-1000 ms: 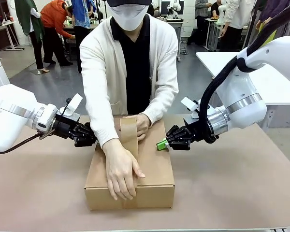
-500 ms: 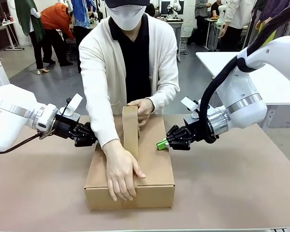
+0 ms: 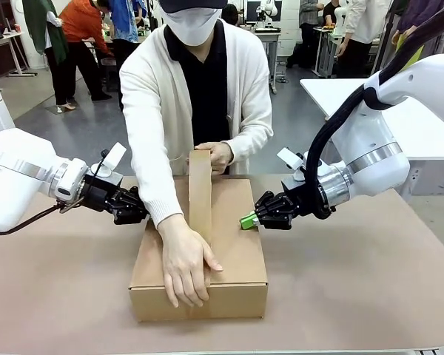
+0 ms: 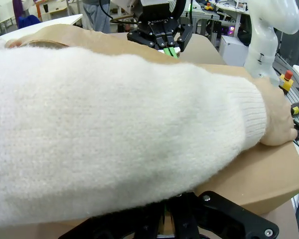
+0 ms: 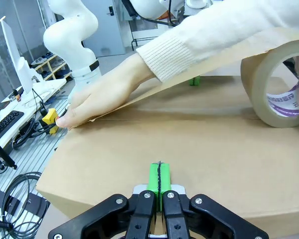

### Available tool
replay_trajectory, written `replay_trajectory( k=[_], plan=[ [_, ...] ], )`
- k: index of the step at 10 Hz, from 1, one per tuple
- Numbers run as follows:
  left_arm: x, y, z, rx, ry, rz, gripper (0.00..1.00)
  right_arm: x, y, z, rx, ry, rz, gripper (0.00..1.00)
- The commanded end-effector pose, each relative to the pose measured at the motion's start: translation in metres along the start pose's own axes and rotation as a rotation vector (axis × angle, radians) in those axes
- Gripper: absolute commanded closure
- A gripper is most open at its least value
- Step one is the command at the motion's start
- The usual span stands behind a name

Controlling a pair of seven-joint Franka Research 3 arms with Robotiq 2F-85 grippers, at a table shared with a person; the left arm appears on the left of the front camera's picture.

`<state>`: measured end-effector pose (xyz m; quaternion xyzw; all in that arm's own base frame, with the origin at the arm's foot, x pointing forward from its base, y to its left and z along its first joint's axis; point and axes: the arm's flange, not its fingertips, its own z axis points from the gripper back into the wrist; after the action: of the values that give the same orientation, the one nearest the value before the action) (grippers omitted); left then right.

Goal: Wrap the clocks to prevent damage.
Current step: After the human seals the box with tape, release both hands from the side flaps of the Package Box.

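Both claws pressed together, pinching nothing: left gripper [image 3: 142,214] at 9 o'clock and right gripper [image 3: 246,220] at 3 brace the mid-table box [image 3: 240,259], prob. steadying it while person's hand [image 3: 185,270] pins tape strip [image 3: 200,196] at 6, tape roll [image 5: 251,89] at 12.

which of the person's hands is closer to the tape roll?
Left. The person's left hand holds the tape roll at the box's far edge; the right hand presses the strip down at the near edge.
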<state>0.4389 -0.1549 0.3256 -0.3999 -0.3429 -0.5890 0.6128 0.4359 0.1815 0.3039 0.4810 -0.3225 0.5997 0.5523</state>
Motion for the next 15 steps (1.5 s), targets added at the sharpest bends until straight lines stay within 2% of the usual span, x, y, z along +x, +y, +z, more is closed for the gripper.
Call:
replay_trajectory(
  k=[1,15],
  plan=[
    [-0.0028,0.0003,-0.0020,0.002,0.003,-0.006,1.00,-0.0033,0.0005,-0.0024,-0.013,-0.001,-0.011,0.99],
    [-0.0028,0.0003,-0.0020,0.002,0.003,-0.006,1.00,-0.0033,0.0005,-0.0024,-0.013,-0.001,-0.011,0.99]
  ],
)
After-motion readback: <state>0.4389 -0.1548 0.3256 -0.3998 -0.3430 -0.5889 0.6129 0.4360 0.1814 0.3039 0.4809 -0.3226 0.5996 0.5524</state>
